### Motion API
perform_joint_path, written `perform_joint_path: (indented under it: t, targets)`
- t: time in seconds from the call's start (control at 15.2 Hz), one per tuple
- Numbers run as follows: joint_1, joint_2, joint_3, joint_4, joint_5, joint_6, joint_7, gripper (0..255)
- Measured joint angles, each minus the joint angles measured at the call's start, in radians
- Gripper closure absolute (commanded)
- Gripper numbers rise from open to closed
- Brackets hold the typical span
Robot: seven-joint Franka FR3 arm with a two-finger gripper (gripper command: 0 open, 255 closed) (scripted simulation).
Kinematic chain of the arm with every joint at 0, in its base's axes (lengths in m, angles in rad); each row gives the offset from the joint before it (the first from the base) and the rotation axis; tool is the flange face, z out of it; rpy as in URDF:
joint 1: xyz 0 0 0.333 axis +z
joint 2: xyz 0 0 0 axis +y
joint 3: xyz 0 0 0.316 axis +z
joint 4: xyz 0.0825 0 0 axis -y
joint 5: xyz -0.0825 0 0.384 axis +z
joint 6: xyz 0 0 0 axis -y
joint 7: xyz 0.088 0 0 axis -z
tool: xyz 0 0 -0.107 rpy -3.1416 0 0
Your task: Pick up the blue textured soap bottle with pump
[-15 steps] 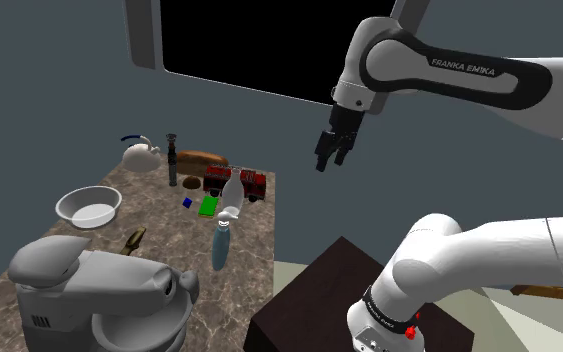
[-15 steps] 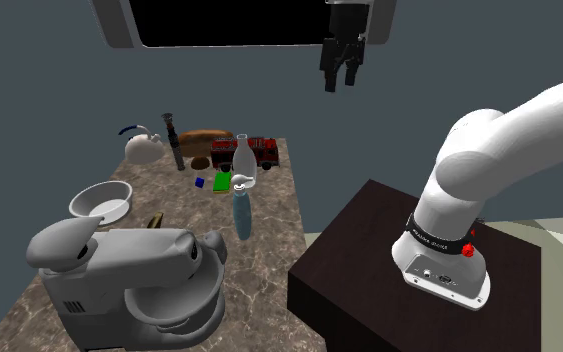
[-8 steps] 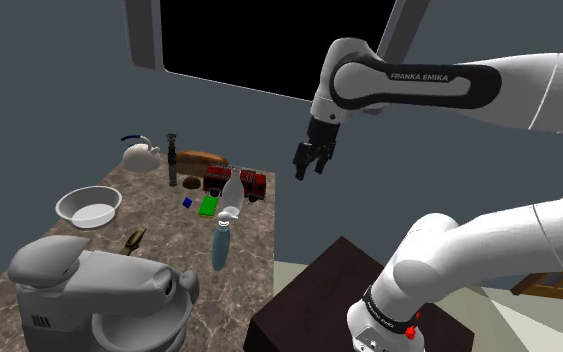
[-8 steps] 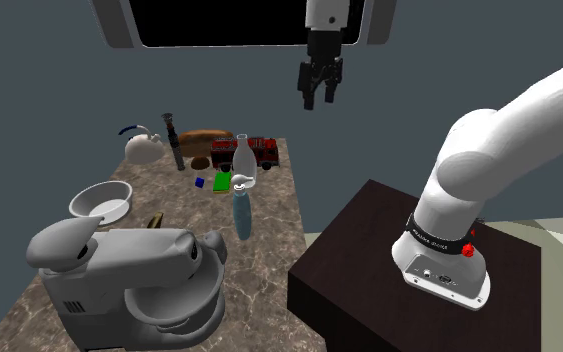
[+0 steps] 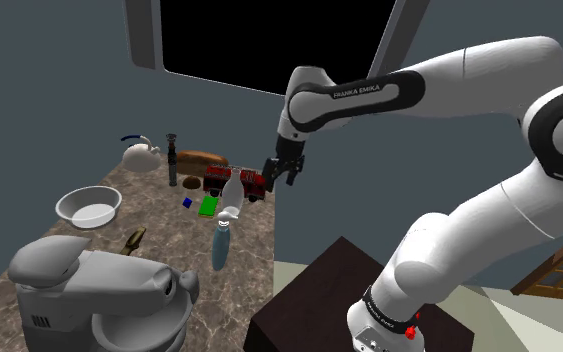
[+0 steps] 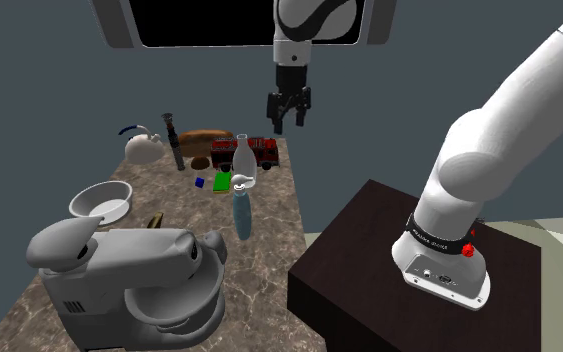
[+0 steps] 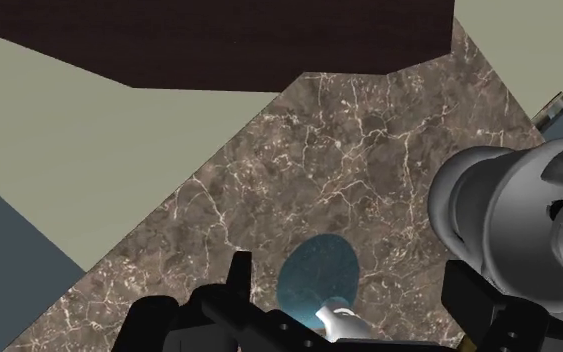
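The soap bottle [image 5: 219, 248] has a blue body and a white pump head, and stands upright near the marble counter's [image 5: 159, 240] right edge in the shoulder view. It also stands behind the mixer in the second exterior view, soap bottle [image 6: 241, 216]. My gripper [image 5: 277, 177] hangs open in the air above the counter's far right corner, higher than the bottle and beyond it, holding nothing. From the hand, the bottle [image 7: 315, 272] is seen from above, between my spread fingers [image 7: 239, 276] but far below them. In the second exterior view the gripper [image 6: 287, 121] hovers over the red toy truck.
A large grey stand mixer [image 5: 99, 290] fills the counter's near end. A white bowl [image 5: 88, 206], kettle [image 5: 141, 153], dark grinder [image 5: 172, 160], bread loaf [image 5: 201, 158], red toy truck [image 5: 237, 181], clear bottle [image 5: 231, 188] and green block [image 5: 207, 206] crowd the far end. The dark stand [image 6: 389, 260] sits right of the counter.
The arm has swung down and toward the shoulder view's left, carrying the open gripper from in front of the wall to just above the counter's far corner. Nothing on the counter moved.
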State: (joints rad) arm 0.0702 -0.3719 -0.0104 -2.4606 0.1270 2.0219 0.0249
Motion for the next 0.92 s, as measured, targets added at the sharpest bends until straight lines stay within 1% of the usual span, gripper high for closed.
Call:
perform_joint_path:
  t: [0.13, 0.4, 0.59, 0.92]
  targets:
    - [0.007, 0.072, 0.005, 0.014, 0.012, 0.058, 0.001, 0]
    - [0.023, 0.243, 0.02, 0.083, 0.037, 0.159, 0.01, 0]
    - [0.031, 0.349, 0.027, 0.128, 0.052, 0.218, 0.01, 0]
    - [0.046, 0.555, 0.041, 0.259, 0.073, 0.292, 0.021, 0]
